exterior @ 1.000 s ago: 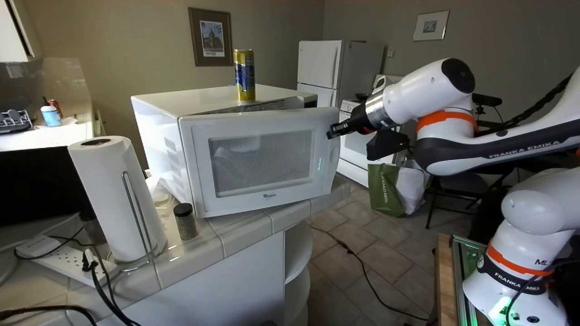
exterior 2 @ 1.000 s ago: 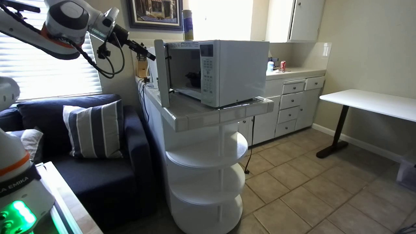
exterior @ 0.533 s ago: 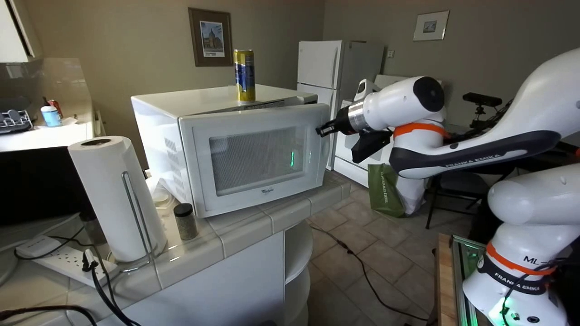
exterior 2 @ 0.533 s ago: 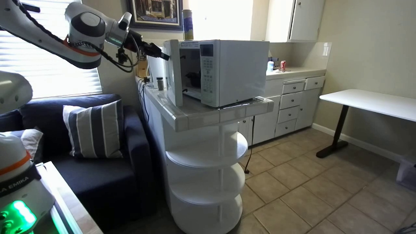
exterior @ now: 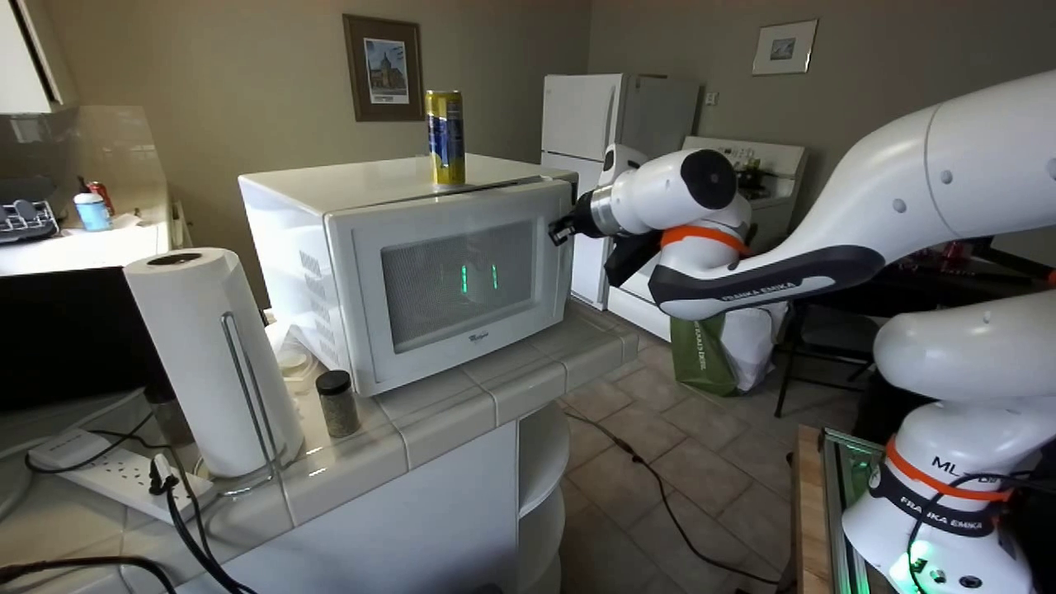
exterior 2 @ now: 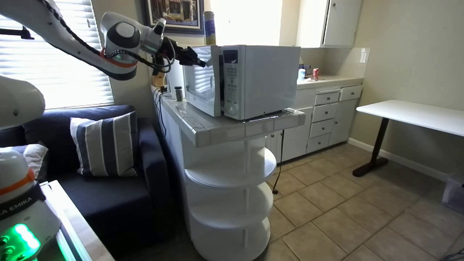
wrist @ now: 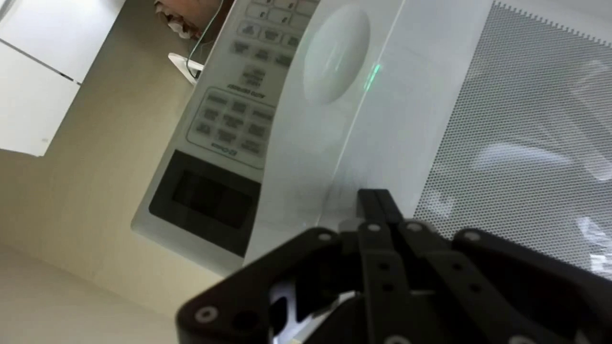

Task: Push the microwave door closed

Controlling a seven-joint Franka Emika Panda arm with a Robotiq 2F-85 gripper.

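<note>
The microwave door [exterior: 458,285] is a white panel with a greyish mesh window. It stands slightly ajar; in an exterior view the door [exterior 2: 201,85] shows a narrow gap beside the control panel [exterior 2: 232,81] of the white microwave [exterior 2: 272,78]. My gripper [exterior: 558,234] is at the upper part of the door, near its free edge, and it also shows in an exterior view [exterior 2: 203,64]. In the wrist view the gripper [wrist: 375,197] is shut with nothing between its fingers. Its tips appear to rest against the door [wrist: 397,110] front, between the window and the handle recess [wrist: 337,55].
A yellow-and-blue can [exterior: 445,136] stands on top of the microwave. A paper towel roll [exterior: 214,363] and a dark-lidded jar [exterior: 337,404] stand on the tiled counter [exterior: 454,412] near the hinge side. A power strip [exterior: 111,470] with cables lies at the left.
The door has swung inward from wide ajar to a narrow gap, covering the microwave's opening. The arm and shut gripper have moved with it toward the microwave.
</note>
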